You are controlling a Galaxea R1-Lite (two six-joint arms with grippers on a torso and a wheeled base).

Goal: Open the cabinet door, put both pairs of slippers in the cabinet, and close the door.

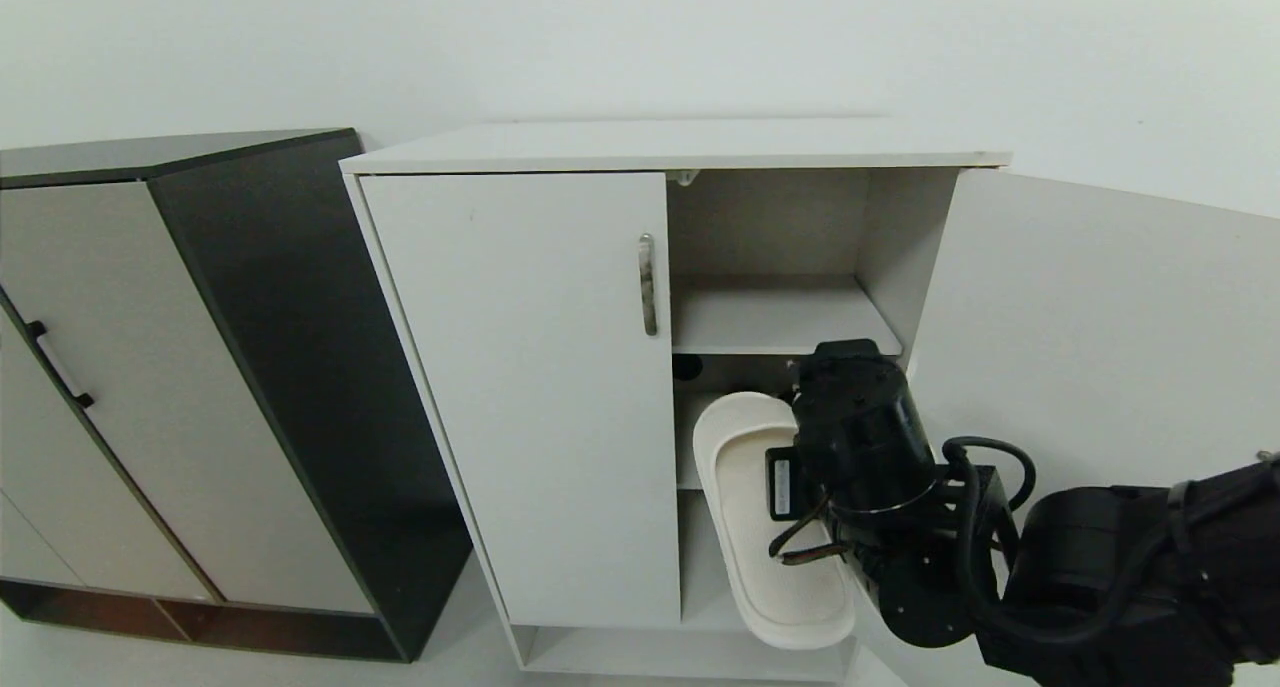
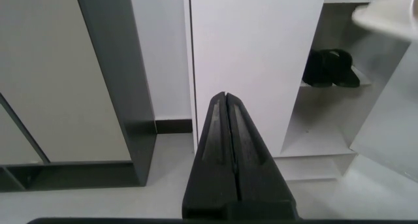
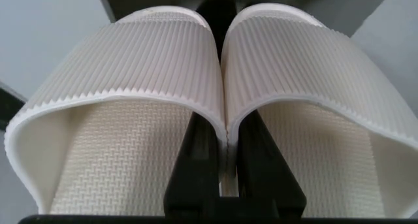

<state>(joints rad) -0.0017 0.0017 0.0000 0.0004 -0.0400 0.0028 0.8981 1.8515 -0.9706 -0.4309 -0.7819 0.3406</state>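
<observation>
The right gripper point(image 3: 227, 160) is clamped narrowly on the pair of white slippers point(image 3: 124, 87). Its two black fingers pinch the inner edges of both ribbed straps together, so the slippers sit side by side on either side of the fingers, touching along the middle. In the head view this pair hangs tilted below and beside the wrist, with one textured sole facing out, the upper end raised and the other end drooping.

Just ahead of the gripper is the open right half of the white cabinet point(image 1: 680, 145). The raised end of the white pair is level with the middle compartment. The low end reaches down to the bottom board's front edge. How far inside the pair is cannot be told. Farther in, on the middle shelf, lies a pair of black slippers point(image 2: 333, 67). Above the gripper is the upper shelf point(image 1: 780, 319).

The white pair runs close alongside the vertical edge of the closed left door point(image 1: 520, 387), which carries a metal handle point(image 1: 648, 284). On the gripper's other side, the open right door point(image 1: 1100, 327) is swung wide, leaving the whole right half as the gap in front.

The left gripper point(image 2: 225, 103) has its fingers pressed flat together with nothing between them. It hangs low in front of the closed left door, well apart from the slippers. Beyond it, on the side away from the opening, a dark-sided grey cabinet point(image 1: 250, 367) stands just beside the white one.
</observation>
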